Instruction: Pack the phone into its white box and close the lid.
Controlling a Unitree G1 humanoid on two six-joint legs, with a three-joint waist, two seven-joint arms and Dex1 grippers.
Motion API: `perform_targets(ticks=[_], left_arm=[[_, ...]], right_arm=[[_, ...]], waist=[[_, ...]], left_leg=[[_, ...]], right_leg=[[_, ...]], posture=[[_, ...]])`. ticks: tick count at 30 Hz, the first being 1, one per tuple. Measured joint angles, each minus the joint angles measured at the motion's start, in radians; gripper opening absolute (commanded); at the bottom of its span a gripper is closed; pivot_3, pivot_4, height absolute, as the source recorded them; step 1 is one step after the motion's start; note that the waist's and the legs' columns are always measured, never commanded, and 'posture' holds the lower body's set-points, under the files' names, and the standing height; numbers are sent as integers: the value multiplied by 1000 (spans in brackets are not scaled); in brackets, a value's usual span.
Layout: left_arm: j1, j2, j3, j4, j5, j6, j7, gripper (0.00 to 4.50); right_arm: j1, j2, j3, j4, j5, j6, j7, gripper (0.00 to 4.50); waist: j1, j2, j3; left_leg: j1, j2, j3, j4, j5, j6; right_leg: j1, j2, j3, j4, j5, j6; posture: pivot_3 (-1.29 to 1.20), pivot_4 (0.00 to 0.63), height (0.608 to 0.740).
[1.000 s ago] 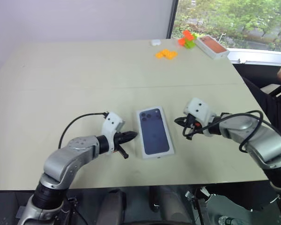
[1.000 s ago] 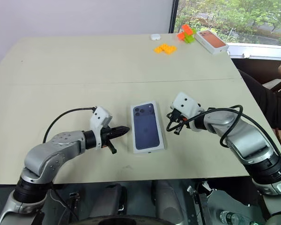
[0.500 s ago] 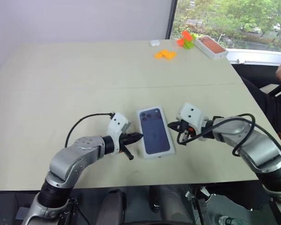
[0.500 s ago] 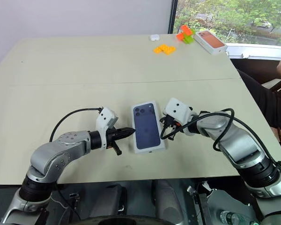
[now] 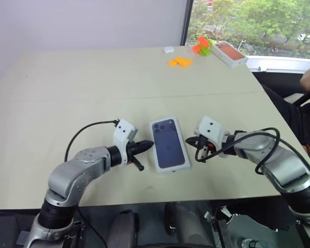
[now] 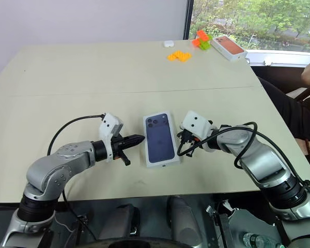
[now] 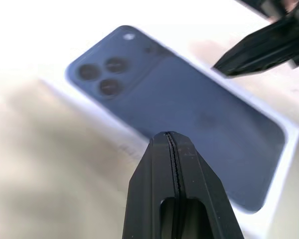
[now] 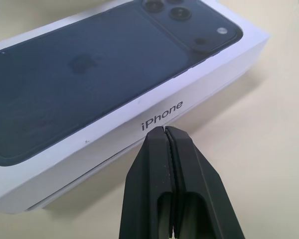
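The closed right hand now flanks the lid (image 5: 169, 144) more closely.

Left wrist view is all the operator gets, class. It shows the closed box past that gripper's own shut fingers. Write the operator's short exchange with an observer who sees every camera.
Operator: Where is the other gripper aimed?
Observer: The right gripper is shut, and its tip is at the long side wall of the lid, just below the printed word "iPhone". I cannot tell whether it touches.
Operator: What else is on the table?
Observer: Orange blocks and a white box with a salmon-orange top sit at the far edge, well away from both arms.
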Motion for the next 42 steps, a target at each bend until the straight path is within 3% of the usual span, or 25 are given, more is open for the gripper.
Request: perform_targets(ticks=[5,12,31,37,42], left_arm=[[4,41,-30,22,50,-11,-6,0],[-19,-20,-98,59,84,-20,-8,0],[-28,-128,-57,56,49,-19,-6,0],[-18,-116,-43,49,40,-12,-3,0],[-19,-43,-24,49,64,-5,6,0]], right_arm=[[1,4,0,0,-5,-1,0,34],[1,15,0,0,-18,-1,2,34],[5,17,0,0,-41,0,23,34],[5,17,0,0,-47,-1,23,34],[6,17,0,1,-49,-1,23,34]], waist=[[1,0,0],[3,0,0],[1,0,0],[0,0,0],[0,0,0]], left_leg=[[-1,0,0,0,0,0],[-2,0,0,1,0,0],[-1,0,-1,1,0,0],[-1,0,-1,1,0,0],[-1,0,-1,1,0,0]], right_leg=[[0,0,0,0,0,0],[0,-1,0,-1,1,1],[0,-1,0,-1,0,1],[0,-1,0,-1,0,1],[0,-1,0,-1,0,1]], posture=[[0,150,740],[0,150,740],[0,150,740],[0,150,740],[0,150,740]])
